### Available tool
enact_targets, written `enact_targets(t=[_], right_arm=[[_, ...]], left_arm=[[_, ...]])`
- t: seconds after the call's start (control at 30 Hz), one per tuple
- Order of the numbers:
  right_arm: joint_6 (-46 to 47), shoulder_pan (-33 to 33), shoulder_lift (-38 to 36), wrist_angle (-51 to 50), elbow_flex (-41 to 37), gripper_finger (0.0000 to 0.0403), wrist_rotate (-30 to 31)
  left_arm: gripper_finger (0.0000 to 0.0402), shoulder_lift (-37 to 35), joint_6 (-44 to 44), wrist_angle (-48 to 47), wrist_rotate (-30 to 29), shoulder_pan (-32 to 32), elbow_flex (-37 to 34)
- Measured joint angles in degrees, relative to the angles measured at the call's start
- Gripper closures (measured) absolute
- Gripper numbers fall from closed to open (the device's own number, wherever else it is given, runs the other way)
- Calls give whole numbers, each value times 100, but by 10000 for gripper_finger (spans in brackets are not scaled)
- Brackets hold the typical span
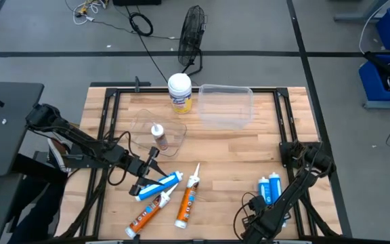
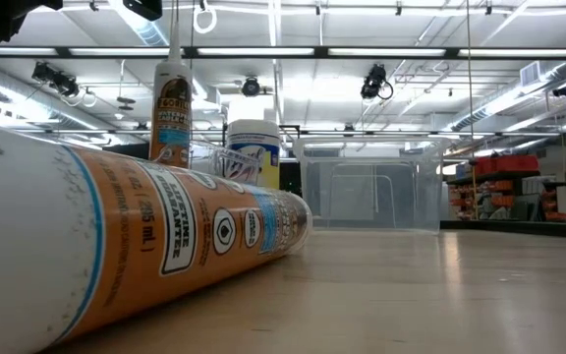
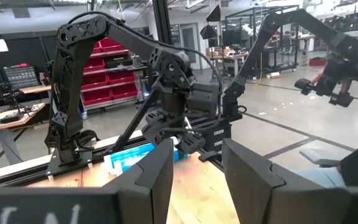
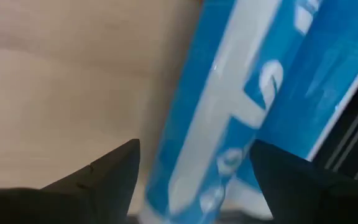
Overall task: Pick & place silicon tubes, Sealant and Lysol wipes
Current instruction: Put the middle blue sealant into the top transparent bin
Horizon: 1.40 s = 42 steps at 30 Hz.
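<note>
Butcher-block table: Lysol wipes stand upright at the far edge beside a clear bin. Right gripper, fingers apart, seemingly straddles a blue cartridge near-right. Left gripper parted, empty.

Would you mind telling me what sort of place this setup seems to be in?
Most likely an industrial lab or workshop hall: red storage bins on shelving, a polished concrete floor, other dark robot arms on stands, and bright strip lights under an open ceiling beyond the wooden table.
</note>
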Motion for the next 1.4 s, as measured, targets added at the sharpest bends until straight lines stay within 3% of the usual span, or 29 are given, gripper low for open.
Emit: enact_targets(t=[0.27,0.6,0.7,0.8,1.0,1.33,1.4], right_arm=[[-165,7,-52,614,-634,100,-28],[-632,-38,-42,977,-778,186,511],[-734,-58,-37,845,-778,190,674],[-751,-54,-37,742,-778,190,1163],[-552,-86,-10,651,-807,190,2738],[-795,-156,-181,1189,-812,190,2601],[-818,-204,-223,1281,-811,172,2496]], left_arm=[[259,-2,0,-59,0,0,0],[259,-2,-2,-56,0,0,0],[259,-2,-2,-57,0,0,0],[259,-2,-2,-73,0,0,0],[259,-2,-2,-80,0,0,0],[259,-2,-13,-84,0,0,0],[259,-2,-13,-86,0,0,0]])
